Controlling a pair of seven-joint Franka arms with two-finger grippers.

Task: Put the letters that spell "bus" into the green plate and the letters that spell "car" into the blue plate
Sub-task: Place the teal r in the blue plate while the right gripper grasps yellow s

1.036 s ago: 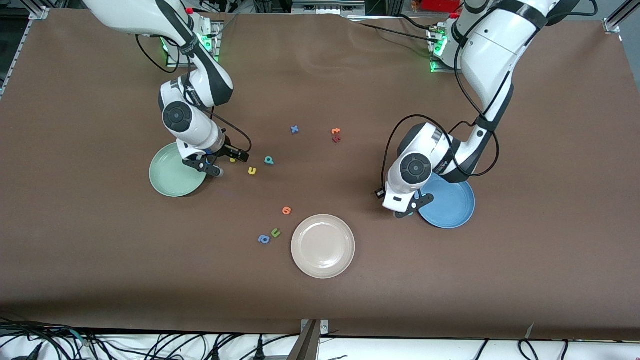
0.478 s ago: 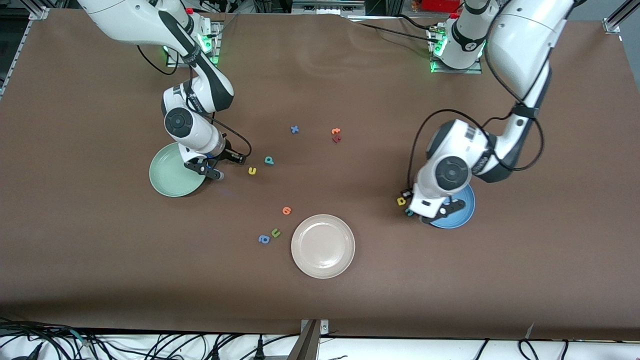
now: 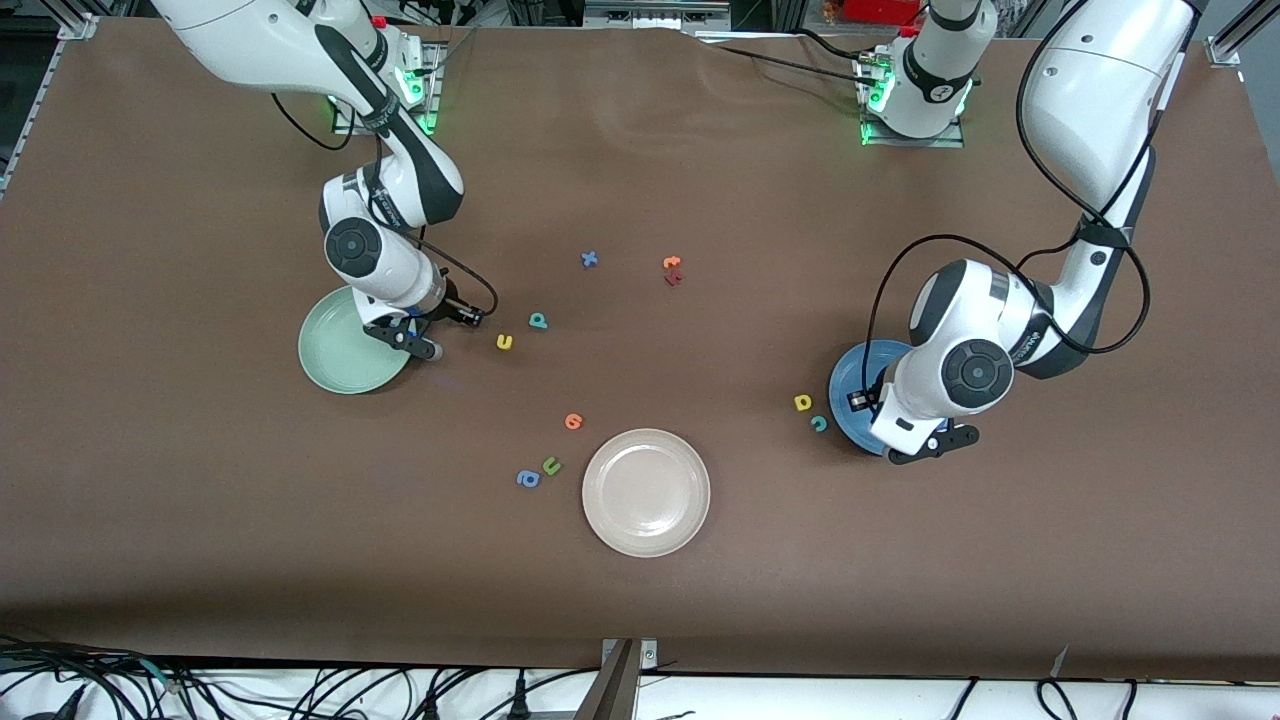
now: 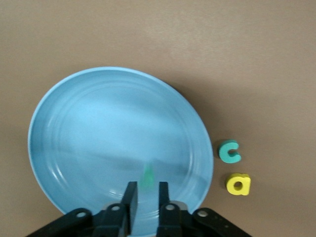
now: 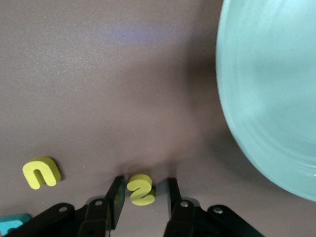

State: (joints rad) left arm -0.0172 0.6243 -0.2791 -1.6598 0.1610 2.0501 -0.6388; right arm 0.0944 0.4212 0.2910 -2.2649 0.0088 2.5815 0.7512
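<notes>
My left gripper (image 3: 900, 420) hangs over the blue plate (image 3: 850, 375). In the left wrist view its jaws (image 4: 145, 185) stand narrowly open, and a blurred teal letter (image 4: 147, 177) is just past the tips over the blue plate (image 4: 98, 133). The teal "c" (image 4: 229, 151) and yellow "a" (image 4: 238, 183) lie on the table beside that plate. My right gripper (image 3: 448, 334) is low beside the green plate (image 3: 345, 345). Its open jaws (image 5: 145, 181) straddle the yellow "s" (image 5: 140, 189); neither finger touches it yet. The yellow "u" (image 3: 505, 342) and teal "b" (image 3: 538, 320) lie close by.
A beige-white plate (image 3: 646, 492) sits nearer the front camera at mid-table. An orange letter (image 3: 573, 421), a green "u" (image 3: 551, 465) and a blue "a" (image 3: 528, 479) lie beside it. A blue "x" (image 3: 590, 259) and orange and red letters (image 3: 672, 270) lie toward the bases.
The left gripper moved across the blue plate toward the left arm's end and parted its jaws, letting go of the teal letter. The right gripper's jaws narrowed around the yellow "s".
</notes>
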